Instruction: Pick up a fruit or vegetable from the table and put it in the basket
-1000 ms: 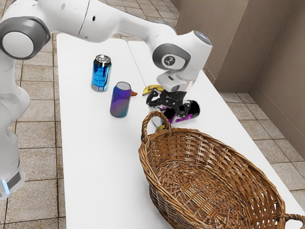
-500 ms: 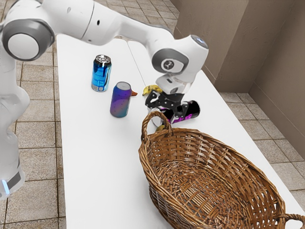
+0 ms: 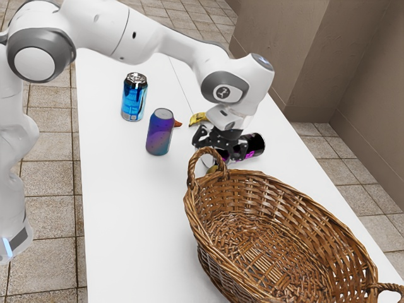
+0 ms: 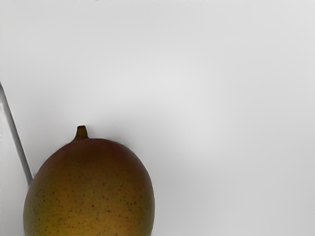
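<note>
Note pincer [image 3: 222, 153] near centre of exterior view, just above the near handle [image 3: 207, 154] of the wicker basket [image 3: 201, 218] in the frame. Read as spread, with its two sides standing apart. Cannot tell about contact with anything below.

Find mango [image 4: 91, 196] at lower left of wrist view: yellow-green, flushed reddish brown, dark-speckled, with short stem toward the middle of the frame. Place it on the tabletop [image 3: 126, 202], outside the basket. Also find a small yellowish part of it in exterior view, just below the pincer, mostly hidden behind basket rim and handle. In wrist view, trace thin grey seam [image 4: 17, 140] down the left side to the mango's edge.

Log basket as large, brown, oval, across lower right of exterior view, with second handle [image 3: 388, 287] at the right edge.

Log cans: blue one [image 3: 134, 98] upright at upper left of tabletop; purple-and-teal one [image 3: 159, 134] upright, lower and further right; black-and-magenta one [image 3: 254, 145] on its side, right of pincer and partly behind it.

See banana [image 3: 197, 118] above pincer in the frame, partly hidden by the hand. See pointed orange-red thing [image 3: 177, 124] just right of purple-and-teal can. Cannot tell its kind.
</note>
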